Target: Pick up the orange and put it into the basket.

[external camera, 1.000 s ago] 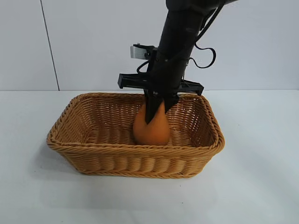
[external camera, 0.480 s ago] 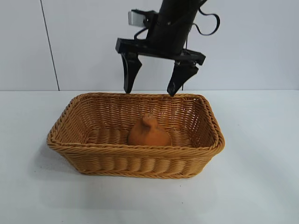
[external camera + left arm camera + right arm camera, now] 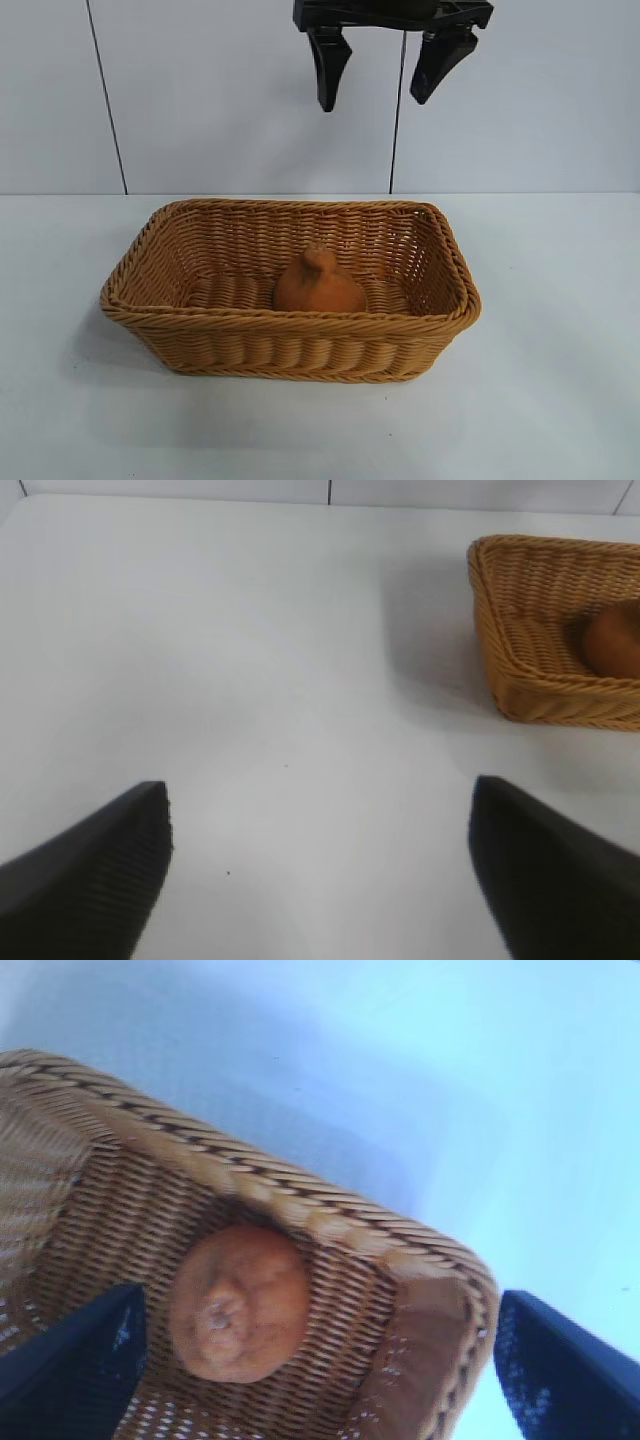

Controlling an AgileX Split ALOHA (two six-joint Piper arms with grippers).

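The orange (image 3: 318, 283) lies on the floor of the wicker basket (image 3: 130, 300), near its middle, knob pointing up. High above the basket my right gripper (image 3: 373, 100) hangs open with nothing between its fingers, well clear of the fruit. In the right wrist view the orange (image 3: 238, 1300) sits in the basket (image 3: 300, 1200) below my open right gripper (image 3: 318, 1305). My left gripper (image 3: 320, 790) is open over bare table, off to one side of the basket (image 3: 520, 680), where the orange (image 3: 612, 640) shows over the rim. The left arm is out of the exterior view.
The basket stands on a white table (image 3: 560, 380) with a pale panelled wall (image 3: 200, 100) behind it. Bare table surface lies all round the basket.
My right gripper let go of the orange and rose up out of the basket, its fingers spread wide. The orange settled onto the basket floor. The left gripper has not changed.
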